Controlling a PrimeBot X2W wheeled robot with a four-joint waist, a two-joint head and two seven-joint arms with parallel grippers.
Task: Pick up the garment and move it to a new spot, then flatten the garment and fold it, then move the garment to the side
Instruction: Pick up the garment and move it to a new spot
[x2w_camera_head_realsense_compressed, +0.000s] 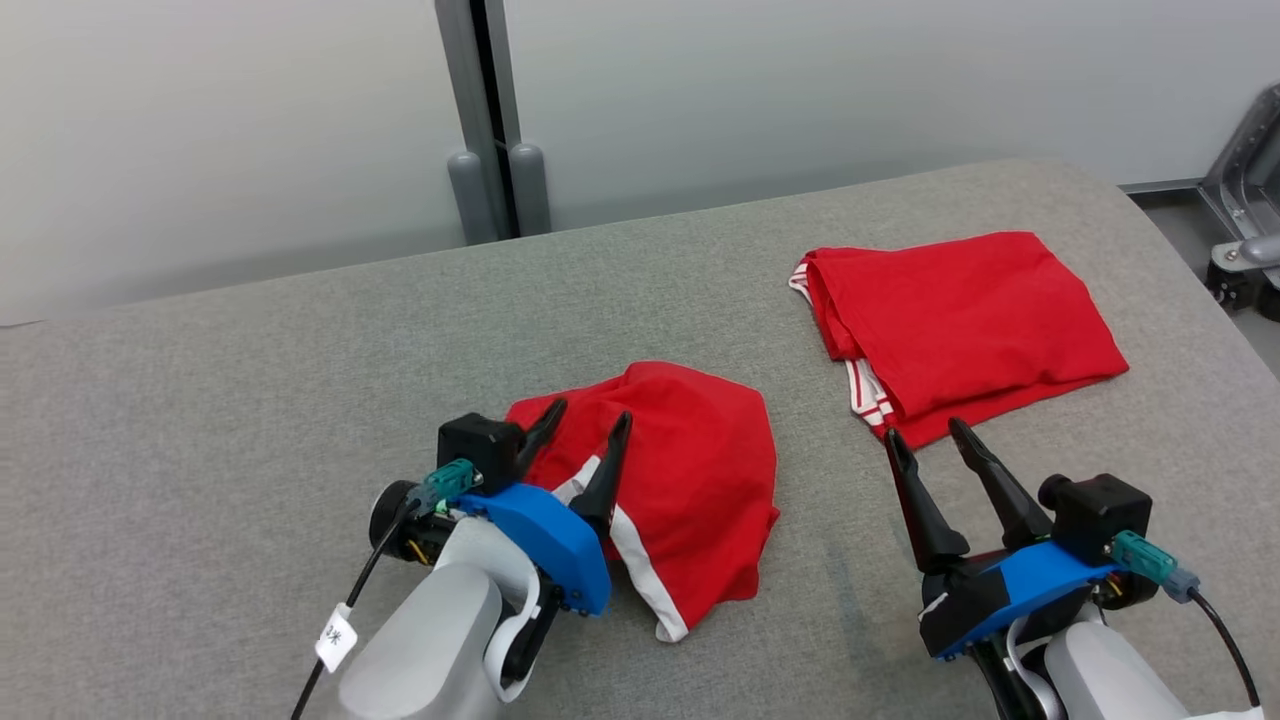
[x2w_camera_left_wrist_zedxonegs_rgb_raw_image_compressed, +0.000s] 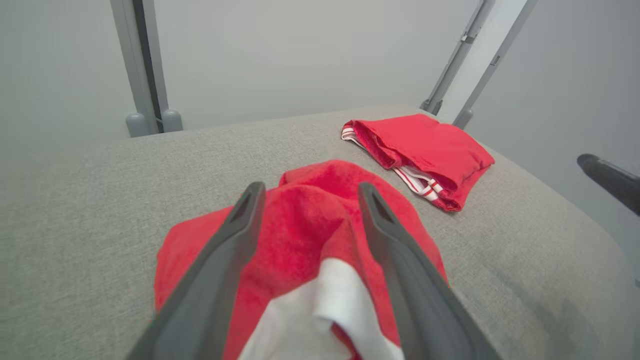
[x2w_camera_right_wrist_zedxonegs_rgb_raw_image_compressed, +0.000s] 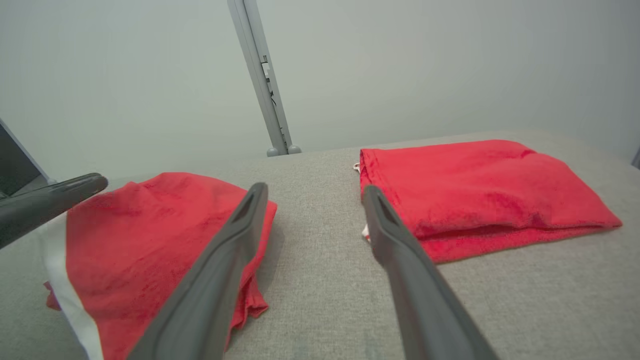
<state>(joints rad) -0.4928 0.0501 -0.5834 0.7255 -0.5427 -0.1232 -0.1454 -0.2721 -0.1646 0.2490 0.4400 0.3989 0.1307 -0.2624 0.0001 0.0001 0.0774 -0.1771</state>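
The garment, red with a white stripe, lies crumpled in a heap on the grey padded table. My left gripper hovers over the heap's left side, open, its fingers spread with nothing pinched. In the left wrist view the gripper straddles a raised fold of the garment, with the white stripe between the finger bases. My right gripper stands open over bare table to the right of the heap. In the right wrist view this gripper points at the gap beside the garment.
A second red garment lies folded flat at the back right, also seen in the wrist views. A grey post stands behind the table's far edge. Metal equipment sits off the right edge.
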